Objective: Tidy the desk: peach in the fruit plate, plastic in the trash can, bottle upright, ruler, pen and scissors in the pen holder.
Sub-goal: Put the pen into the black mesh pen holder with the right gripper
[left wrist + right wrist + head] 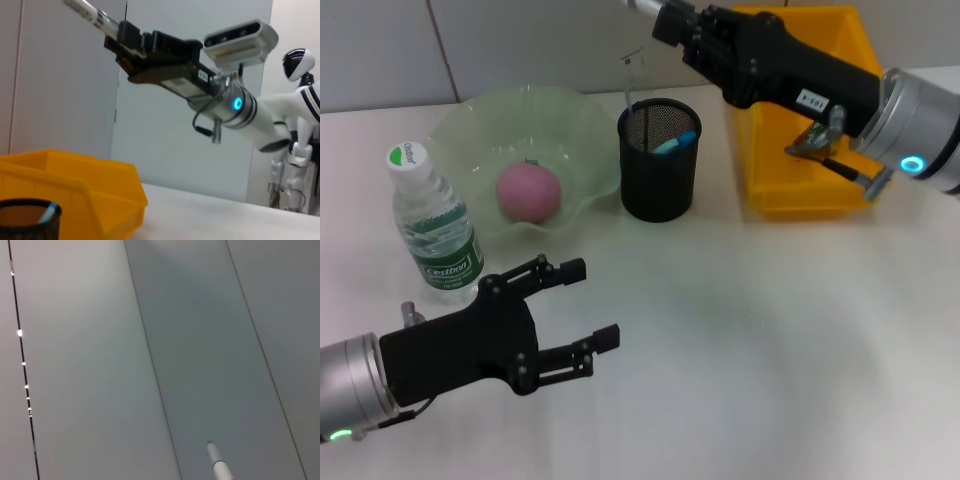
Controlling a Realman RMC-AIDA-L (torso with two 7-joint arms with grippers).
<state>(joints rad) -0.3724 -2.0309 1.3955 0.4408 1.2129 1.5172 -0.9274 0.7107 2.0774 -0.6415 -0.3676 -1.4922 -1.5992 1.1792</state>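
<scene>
Upright clear plastic water bottle (pixel 433 224) stands far left, beside the green glass fruit plate (pixel 582 128) holding the pink peach (pixel 528 192). Left gripper (pixel 590 306) hovers open near it; black mesh pen holder (pixel 659 160) is mid-table. Right gripper (pixel 665 18) up high pinches a white pen (pixel 87 9).

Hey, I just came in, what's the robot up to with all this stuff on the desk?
It is tidying the desk. The right gripper is raised above the black mesh pen holder, gripping a white pen. The left gripper hovers open and empty over the table near the water bottle, which stands upright. A peach lies in the green fruit plate, and a yellow bin sits beyond the holder.
</scene>
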